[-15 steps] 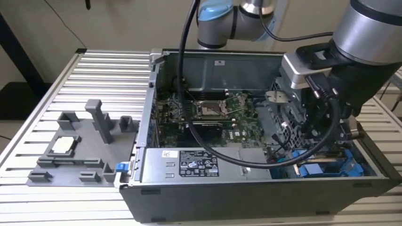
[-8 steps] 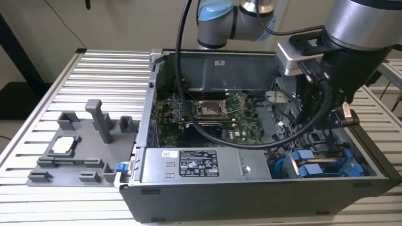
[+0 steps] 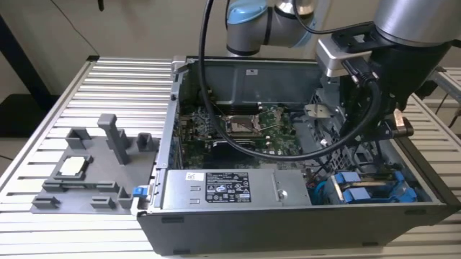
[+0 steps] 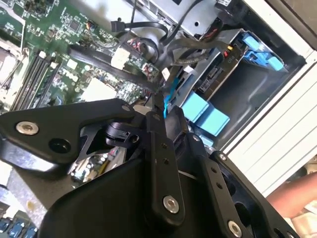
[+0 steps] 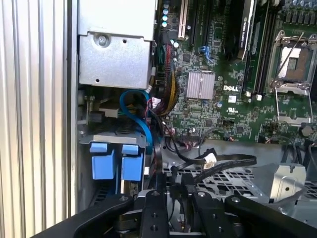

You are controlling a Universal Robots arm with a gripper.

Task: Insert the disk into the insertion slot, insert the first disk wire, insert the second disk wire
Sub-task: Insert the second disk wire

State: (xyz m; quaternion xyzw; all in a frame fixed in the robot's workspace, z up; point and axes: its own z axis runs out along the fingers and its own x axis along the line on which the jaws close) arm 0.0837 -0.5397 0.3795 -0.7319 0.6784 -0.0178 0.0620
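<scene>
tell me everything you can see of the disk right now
The disk sits in the insertion slot at a corner of the computer case, at the exterior view's lower right. Mostly its bright blue plastic carrier shows: two squarish tabs side by side. In the second wrist view, what looks like the drive's dark side runs behind them. A blue cable curves close by; whether it is plugged in cannot be told.

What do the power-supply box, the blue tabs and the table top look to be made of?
Power-supply box: likely sheet metal, dull grey with folded edges. Blue tabs: probably moulded plastic, uniform colour, soft sheen. Table top: seemingly aluminium, pale ribbed profiles.
</scene>
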